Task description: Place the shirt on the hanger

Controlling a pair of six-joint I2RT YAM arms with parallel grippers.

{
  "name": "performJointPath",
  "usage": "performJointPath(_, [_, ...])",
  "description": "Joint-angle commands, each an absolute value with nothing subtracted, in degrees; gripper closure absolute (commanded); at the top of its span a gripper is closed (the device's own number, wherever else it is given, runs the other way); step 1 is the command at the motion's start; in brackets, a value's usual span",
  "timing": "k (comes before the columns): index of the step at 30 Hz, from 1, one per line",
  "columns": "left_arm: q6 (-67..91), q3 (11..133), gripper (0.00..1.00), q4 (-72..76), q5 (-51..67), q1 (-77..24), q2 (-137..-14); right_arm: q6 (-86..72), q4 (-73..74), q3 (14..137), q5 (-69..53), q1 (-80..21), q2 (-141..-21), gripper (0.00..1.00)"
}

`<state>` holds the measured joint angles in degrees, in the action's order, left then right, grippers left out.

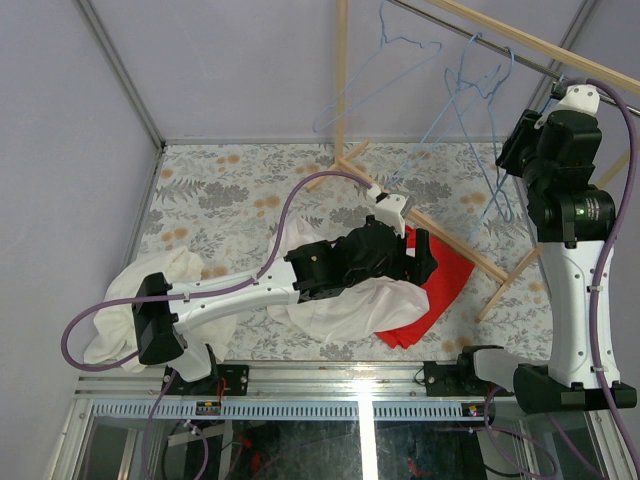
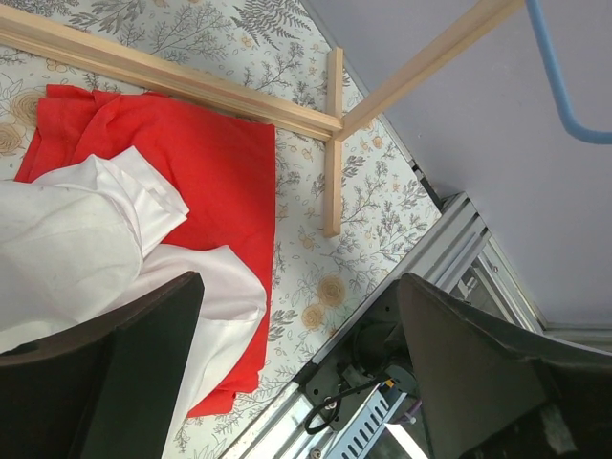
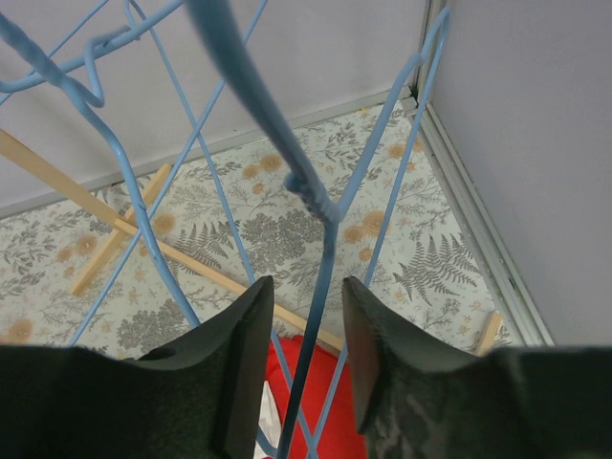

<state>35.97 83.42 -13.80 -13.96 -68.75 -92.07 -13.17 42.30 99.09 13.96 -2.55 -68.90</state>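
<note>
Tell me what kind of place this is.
Probably a lab test cell staged for laundry: plain panel walls, an aluminium rail along the front, a wooden rack with blue wire hangers.

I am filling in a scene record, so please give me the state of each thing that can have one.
shirt: crumpled, partly over the red cloth, not hung.
red cloth: lying flat, partly covered.
off-white garment: heaped at the left.
blue hanger: hanging, bare.
left claw: open, empty, above the shirt's edge.
right claw: open, fingers on either side of the blue hanger's wire, not clamped.
</note>
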Motion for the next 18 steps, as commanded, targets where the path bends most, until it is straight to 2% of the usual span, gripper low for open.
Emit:
performJointPath(1, [35.3,83.5,0.18,-13.7,-15.3,-69.1,-90.6,-13.2,35.1,96.4,11.8,-1.8,-66.5,0.6])
performJointPath(6, [34.6,84.2,0.18,-15.3,-15.6,-69.1,-90.3,-12.4,31.5,93.7,11.9,-1.7,-65.8,0.66])
performJointPath(8, [34.4,83.8,0.18,-15.8,-15.9,-69.1,-89.8,-12.1,30.1,92.4,12.2,-1.7,-65.3,0.75])
performJointPath(14, [34.3,82.6,0.18,-16.5,-16.6,-69.0,-88.2,-10.2,26.3,89.3,15.5,-1.7,-63.2,0.84])
performJointPath(16, [34.3,82.5,0.18,-16.8,-16.5,-69.1,-88.1,-9.6,25.1,88.2,16.3,-1.7,-62.6,0.92])
performJointPath(18, [34.2,82.4,0.18,-17.1,-16.4,-69.0,-88.0,-8.8,23.5,86.8,17.0,-1.7,-61.9,0.95])
